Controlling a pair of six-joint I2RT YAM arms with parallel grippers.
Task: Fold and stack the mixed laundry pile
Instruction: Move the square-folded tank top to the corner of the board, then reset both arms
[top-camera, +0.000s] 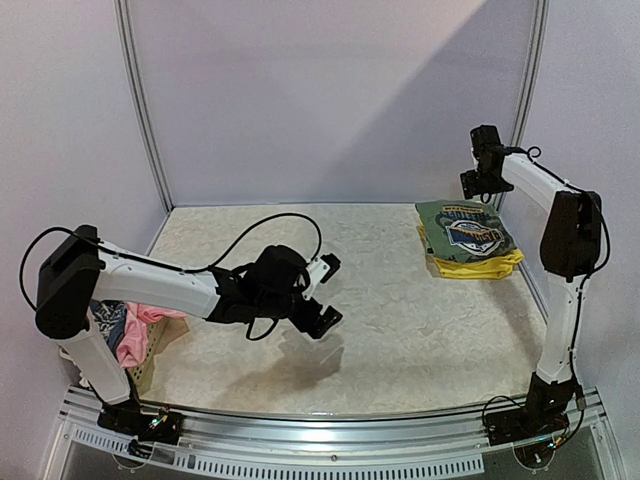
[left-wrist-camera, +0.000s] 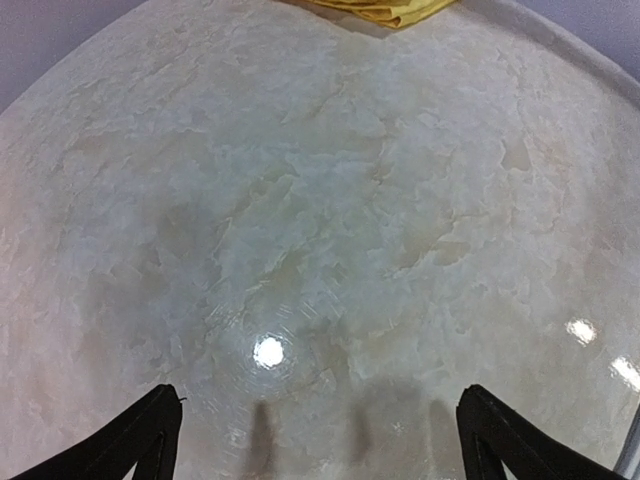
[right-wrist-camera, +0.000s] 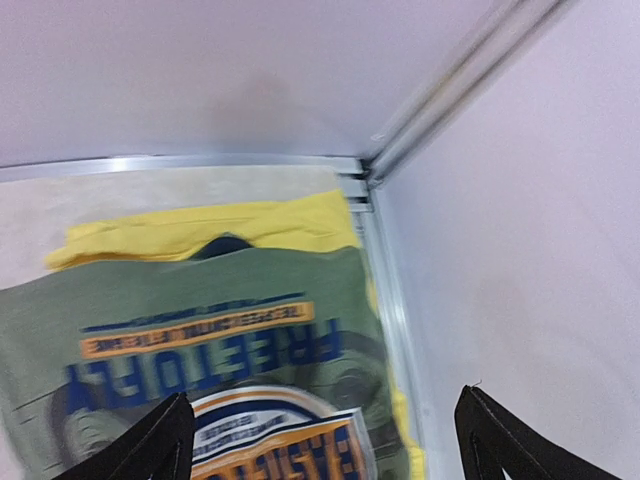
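Observation:
A folded olive-green top (top-camera: 464, 229) with a printed badge lies on a folded yellow garment (top-camera: 480, 265) at the table's far right. Both show in the right wrist view, green top (right-wrist-camera: 200, 340) over yellow (right-wrist-camera: 200, 228). A strip of the yellow (left-wrist-camera: 390, 10) shows at the top of the left wrist view. A pink piece (top-camera: 135, 335) and a blue-grey patterned piece (top-camera: 108, 322) lie in a basket at the near left. My left gripper (top-camera: 322, 292) is open and empty over bare table (left-wrist-camera: 320, 440). My right gripper (top-camera: 478, 185) is open and empty, raised above the stack (right-wrist-camera: 320, 440).
A pale mesh laundry basket (top-camera: 150, 365) stands at the table's near-left corner behind my left arm. Walls with metal posts (top-camera: 145, 110) close the table on three sides; the stack lies close to the right wall (right-wrist-camera: 520, 250).

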